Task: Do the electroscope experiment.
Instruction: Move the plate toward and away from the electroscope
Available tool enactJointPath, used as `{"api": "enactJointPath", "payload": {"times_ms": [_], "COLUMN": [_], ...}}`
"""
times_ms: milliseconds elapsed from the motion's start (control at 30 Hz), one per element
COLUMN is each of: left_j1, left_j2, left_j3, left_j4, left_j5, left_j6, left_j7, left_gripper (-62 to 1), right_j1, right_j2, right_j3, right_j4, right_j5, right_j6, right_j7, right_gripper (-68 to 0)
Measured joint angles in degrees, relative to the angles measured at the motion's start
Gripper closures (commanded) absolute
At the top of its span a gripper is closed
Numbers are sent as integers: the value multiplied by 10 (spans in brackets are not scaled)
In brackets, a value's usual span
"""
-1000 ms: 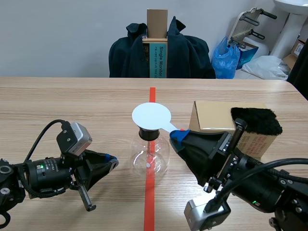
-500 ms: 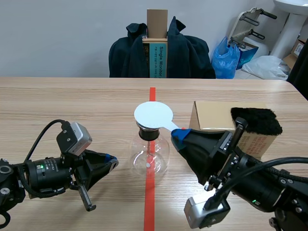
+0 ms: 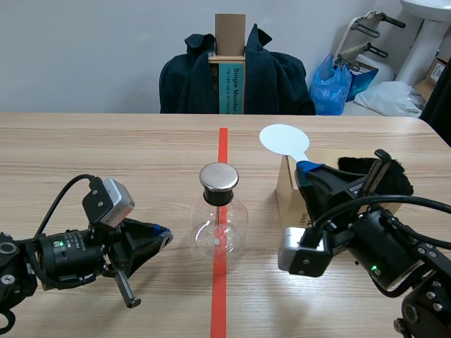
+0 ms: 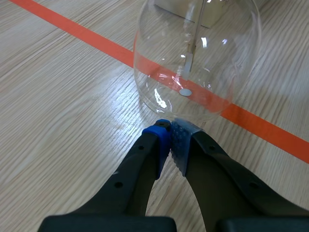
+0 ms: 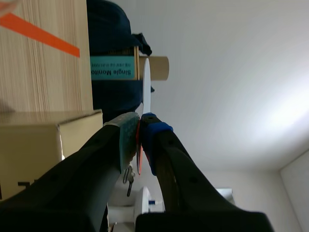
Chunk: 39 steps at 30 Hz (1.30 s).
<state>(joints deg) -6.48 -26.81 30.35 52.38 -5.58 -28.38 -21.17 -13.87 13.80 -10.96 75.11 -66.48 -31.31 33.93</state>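
The electroscope (image 3: 220,224) is a round glass flask with a black neck and a metal cap (image 3: 218,177), standing on the orange tape line at the table's middle. In the left wrist view its glass bulb (image 4: 195,58) sits just ahead of my left gripper (image 4: 170,140), which is shut on nothing. My right gripper (image 3: 304,167) is raised to the flask's right, shut on the handle of a white round paddle (image 3: 282,139). Seen edge-on, the paddle (image 5: 146,87) rises from between the right fingertips.
A cardboard box (image 3: 290,184) with a black furry cloth (image 3: 394,176) on it stands right of the flask, partly behind my right arm. A chair with a dark jacket (image 3: 236,77) and a box stands beyond the table's far edge.
My right gripper has moved the white paddle from over the flask's cap away to the right, leaving the metal cap bare. The left arm has not moved.
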Motion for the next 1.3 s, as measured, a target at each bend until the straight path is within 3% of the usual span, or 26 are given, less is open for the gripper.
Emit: {"api": "enactJointPath", "payload": {"times_ms": [133, 367, 967, 1067, 1167, 1300], "left_j1": [0, 0, 1, 2, 2, 2], "left_j2": [0, 0, 0, 0, 0, 0], "left_j3": [0, 0, 0, 0, 0, 0], "left_j4": [0, 0, 0, 0, 0, 0], "left_j5": [0, 0, 0, 0, 0, 0], "left_j6": [3, 6, 6, 6, 6, 6], "left_j7": [0, 0, 0, 0, 0, 0], "left_gripper": [-17, -17, -17, -17, -17, -17], "right_j1": [0, 0, 0, 0, 0, 0], "right_j2": [0, 9, 10, 10, 10, 10], "right_j3": [0, 0, 0, 0, 0, 0], "right_j4": [0, 0, 28, 28, 28, 28], "right_j5": [0, 0, -2, -2, -3, -4], "right_j6": [0, 0, 2, 8, 32, 32], "right_j7": [-30, -21, 184, 197, 203, 203], "right_gripper": [-7, -7, -7, -7, -7, -7]}}
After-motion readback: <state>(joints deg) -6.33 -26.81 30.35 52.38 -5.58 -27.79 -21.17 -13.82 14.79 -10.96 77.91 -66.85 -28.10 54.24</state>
